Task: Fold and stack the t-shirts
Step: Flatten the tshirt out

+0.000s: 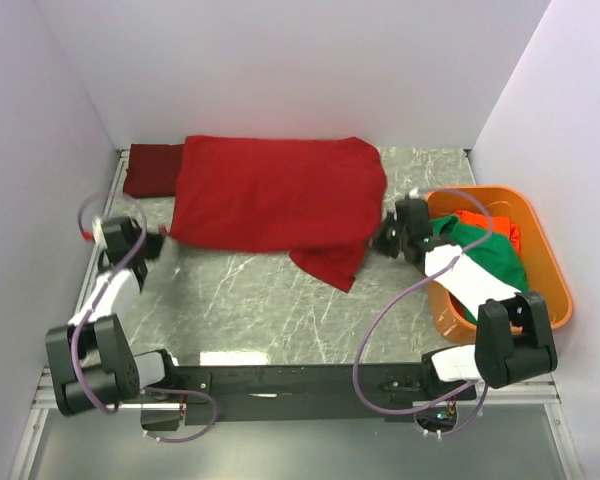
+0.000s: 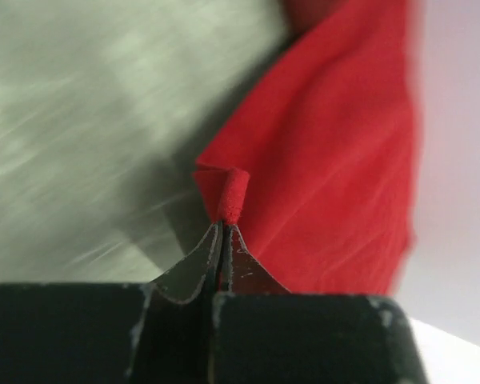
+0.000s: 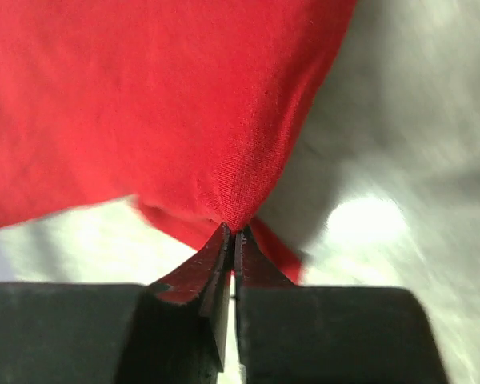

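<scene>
At the far left rear corner of the bench (image 1: 260,300) a darker folded crimson shirt (image 1: 152,170) lies flat, partly under the edge of the red t-shirt (image 1: 275,200), which is spread across the back of the bench.

The left claw (image 2: 222,232) is pinched fully closed on a small rolled nub at that shirt's near-left corner. The bite looks thin, so it may slip if pulled hard.

The right claw (image 3: 230,236) is likewise closed tight, on a gathered point of cloth at the shirt's near-right side, where a loose flap trails toward the arms.

Further right, the orange tub (image 1: 550,270) holds a green shirt (image 1: 485,250) and an orange-red shirt (image 1: 490,222), both waiting.

With 2 corners gripped, the step in hand is probably a fold or a straightening pull. To do it well, the 2 claws should lift together to the same height and travel in parallel, with the cloth taut between them but not stretched. The trailing flap should be drawn flat before the fold is laid.
</scene>
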